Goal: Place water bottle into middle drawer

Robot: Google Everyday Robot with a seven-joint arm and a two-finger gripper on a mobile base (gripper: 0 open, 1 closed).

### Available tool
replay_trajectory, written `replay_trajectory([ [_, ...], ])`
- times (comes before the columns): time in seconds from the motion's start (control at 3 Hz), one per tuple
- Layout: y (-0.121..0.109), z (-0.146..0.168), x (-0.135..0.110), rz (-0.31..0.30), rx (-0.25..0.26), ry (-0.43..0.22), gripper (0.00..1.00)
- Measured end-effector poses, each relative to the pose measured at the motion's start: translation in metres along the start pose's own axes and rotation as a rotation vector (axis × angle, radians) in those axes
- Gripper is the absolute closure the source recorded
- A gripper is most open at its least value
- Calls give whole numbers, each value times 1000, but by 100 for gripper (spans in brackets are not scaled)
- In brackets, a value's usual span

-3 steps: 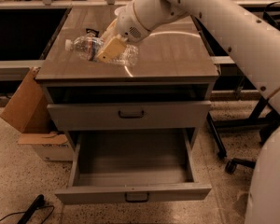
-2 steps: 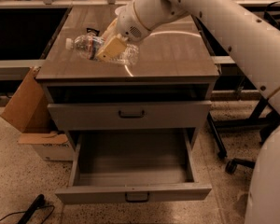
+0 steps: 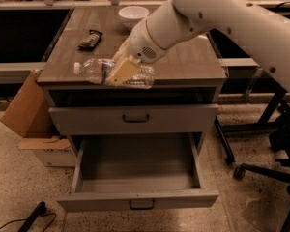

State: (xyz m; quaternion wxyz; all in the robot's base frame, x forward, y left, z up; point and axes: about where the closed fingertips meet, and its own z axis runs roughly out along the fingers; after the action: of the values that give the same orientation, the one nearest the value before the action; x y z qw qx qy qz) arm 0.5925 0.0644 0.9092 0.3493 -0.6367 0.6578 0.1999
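Note:
The water bottle is clear and ribbed with a white cap pointing left. It is held sideways above the front edge of the cabinet top. My gripper is shut on the bottle's middle, with a tan finger across its front. The middle drawer is pulled open below, and its grey inside holds nothing. The drawer front above it is shut. My white arm reaches in from the upper right.
A white bowl stands at the back of the top. A dark snack wrapper lies at the back left. A cardboard box leans on the cabinet's left side. Chair legs and wheels are on the right, and a cable is on the floor.
My gripper has carried the bottle forward over the top to its front edge. The drawers have not moved.

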Motion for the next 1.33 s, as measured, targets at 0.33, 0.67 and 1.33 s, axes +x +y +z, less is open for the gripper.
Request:
replay_trajectory([
  [0.33,39,6,28,59,-4,45,100],
  [0.67,69,27,70,146,-16,100,100],
  [1.33,102,62,122,247,-56,161,100],
])
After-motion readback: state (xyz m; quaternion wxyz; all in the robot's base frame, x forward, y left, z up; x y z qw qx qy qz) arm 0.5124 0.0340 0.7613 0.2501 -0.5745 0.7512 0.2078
